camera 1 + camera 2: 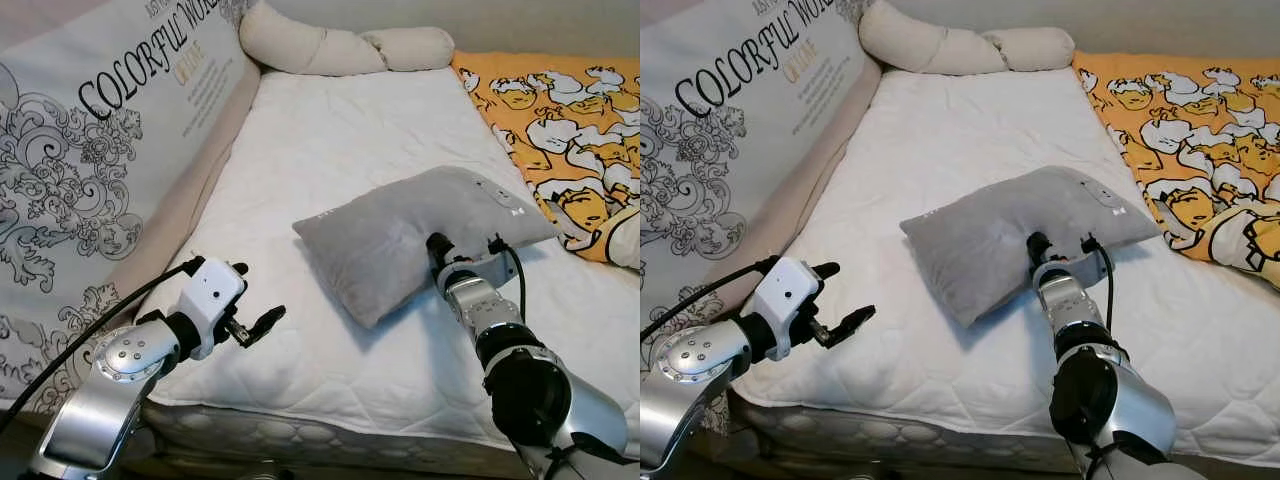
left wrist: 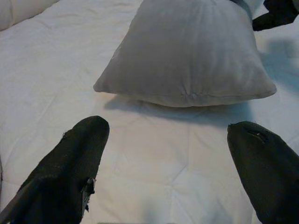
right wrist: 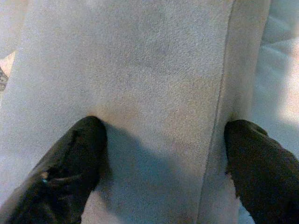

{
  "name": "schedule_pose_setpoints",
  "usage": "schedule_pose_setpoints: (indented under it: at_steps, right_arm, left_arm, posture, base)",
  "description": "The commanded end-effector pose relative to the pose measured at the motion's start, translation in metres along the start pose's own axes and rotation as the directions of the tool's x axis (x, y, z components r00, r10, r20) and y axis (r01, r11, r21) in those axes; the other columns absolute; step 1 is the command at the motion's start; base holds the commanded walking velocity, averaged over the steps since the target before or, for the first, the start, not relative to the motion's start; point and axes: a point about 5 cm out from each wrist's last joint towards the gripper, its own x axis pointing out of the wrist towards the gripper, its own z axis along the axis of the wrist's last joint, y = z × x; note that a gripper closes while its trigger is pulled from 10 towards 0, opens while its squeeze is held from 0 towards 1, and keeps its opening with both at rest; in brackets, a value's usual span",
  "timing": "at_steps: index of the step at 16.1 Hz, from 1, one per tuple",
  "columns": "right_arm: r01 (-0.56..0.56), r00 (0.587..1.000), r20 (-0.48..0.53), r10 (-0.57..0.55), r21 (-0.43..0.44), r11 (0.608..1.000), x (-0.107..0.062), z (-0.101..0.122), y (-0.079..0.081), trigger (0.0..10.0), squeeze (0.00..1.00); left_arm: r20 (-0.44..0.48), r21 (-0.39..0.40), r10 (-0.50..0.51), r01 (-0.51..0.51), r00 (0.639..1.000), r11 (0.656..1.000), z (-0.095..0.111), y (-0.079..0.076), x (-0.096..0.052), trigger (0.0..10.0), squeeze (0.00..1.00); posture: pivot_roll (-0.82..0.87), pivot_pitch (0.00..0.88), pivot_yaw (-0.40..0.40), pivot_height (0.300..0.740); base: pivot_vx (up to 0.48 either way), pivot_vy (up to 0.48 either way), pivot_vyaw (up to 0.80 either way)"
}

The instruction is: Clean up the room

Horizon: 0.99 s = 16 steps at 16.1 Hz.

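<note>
While the left gripper hovers released, the right gripper jaws are open around the plump grey pillow.

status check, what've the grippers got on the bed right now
Right gripper open around grey pillow, pillow on white mattress. Left gripper open, apart from pillow, over mattress edge. Yellow patterned blanket beside pillow, not blocking.

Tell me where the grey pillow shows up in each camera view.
Left eye: grey pillow at centre, on the white mattress.
Right eye: centre, right claw at its near edge.
Left wrist: top, beyond the open left claw.
Right wrist: between the fingers.
Shared landmark: the mattress.
</note>
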Motion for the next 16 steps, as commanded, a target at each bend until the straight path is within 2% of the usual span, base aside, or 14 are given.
schedule_pose_setpoints:
  at_steps: [1, 16]
  right_arm:
    - [0.012, 1.000, -0.006, -0.012, -0.014, 1.000, 0.001, 0.000, 0.003, 0.0, 0.00]
    - [0.122, 0.992, -0.019, -0.123, -0.060, 0.991, -0.001, 0.003, -0.013, 0.0, 0.00]
  left_arm:
    - [-0.007, 0.001, 0.008, -0.008, 1.000, 1.000, 0.000, -0.002, -0.001, 10.0, 0.00]
    - [-0.006, -0.019, 0.002, -0.002, 1.000, 1.000, -0.001, -0.007, 0.003, 10.0, 0.00]
  posture:
    - [0.14, 0.000, 0.023, 0.740]
    - [0.12, 0.000, 0.019, 0.740]
  base:
    - [0.000, 0.000, 0.00]
    - [0.000, 0.000, 0.00]
